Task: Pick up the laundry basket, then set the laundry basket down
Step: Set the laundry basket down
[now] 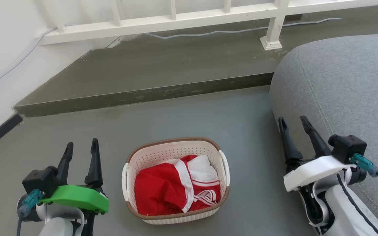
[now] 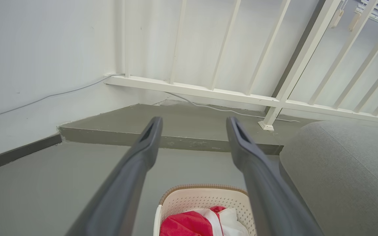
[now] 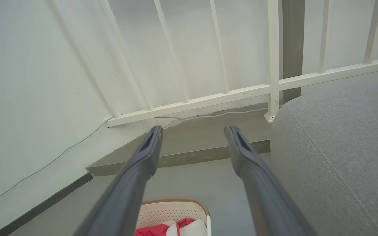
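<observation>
Nothing of the task looks done yet. The basket (image 1: 172,153) sits on the grey floor (image 1: 208,111) in the lower middle of the head view, with a red and white garment (image 1: 166,190) bundled inside. Its white loop handles, one on the left side (image 1: 125,182) and one on the right (image 1: 225,167), are untouched.

The left gripper (image 1: 82,143) is at the lower left of that frame, apart from the basket, its two fingers spread and holding nothing. The right gripper (image 1: 292,119) is at the lower right, well apart from the basket and in front of the grey sofa (image 1: 340,82), also spread and empty. Each wrist view has the basket low in the frame, below and between that arm's fingers, which point towards the step and the white railing (image 1: 162,23).

So the approach, the grip, the lift and the set-down are all left. Judging by the layout, each gripper needs to close in on its nearer handle first.
</observation>
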Tool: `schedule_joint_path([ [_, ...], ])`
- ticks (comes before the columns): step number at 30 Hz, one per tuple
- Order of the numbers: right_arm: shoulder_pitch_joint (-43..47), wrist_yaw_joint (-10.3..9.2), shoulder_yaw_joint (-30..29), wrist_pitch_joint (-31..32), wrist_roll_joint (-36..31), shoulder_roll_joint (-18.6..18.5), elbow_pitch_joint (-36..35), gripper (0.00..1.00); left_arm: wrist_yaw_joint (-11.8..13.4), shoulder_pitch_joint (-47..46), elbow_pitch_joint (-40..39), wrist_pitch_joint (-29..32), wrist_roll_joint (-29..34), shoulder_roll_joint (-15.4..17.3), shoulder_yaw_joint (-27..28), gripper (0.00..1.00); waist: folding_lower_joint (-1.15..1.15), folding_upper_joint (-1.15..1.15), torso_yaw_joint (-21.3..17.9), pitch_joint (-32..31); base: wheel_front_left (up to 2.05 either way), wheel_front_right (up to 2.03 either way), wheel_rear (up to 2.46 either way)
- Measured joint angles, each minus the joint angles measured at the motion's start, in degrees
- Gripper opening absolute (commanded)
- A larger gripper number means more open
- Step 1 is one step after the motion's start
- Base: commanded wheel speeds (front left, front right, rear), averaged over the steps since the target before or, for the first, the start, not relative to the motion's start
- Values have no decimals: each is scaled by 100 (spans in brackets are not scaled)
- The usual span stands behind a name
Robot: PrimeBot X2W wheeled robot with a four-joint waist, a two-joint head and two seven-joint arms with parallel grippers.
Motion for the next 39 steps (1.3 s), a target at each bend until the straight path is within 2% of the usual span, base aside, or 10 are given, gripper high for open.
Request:
schedule_joint_path([
  [16,309,27,-236,0,-313,86,-255,100,-126,249,-305,0,326,-126,178,100,0,0,18,13,0,0,0],
  [39,499,224,-479,0,-554,241,-249,100,-283,354,-283,1,428,-203,280,100,0,0,-40,26,0,0,0],
])
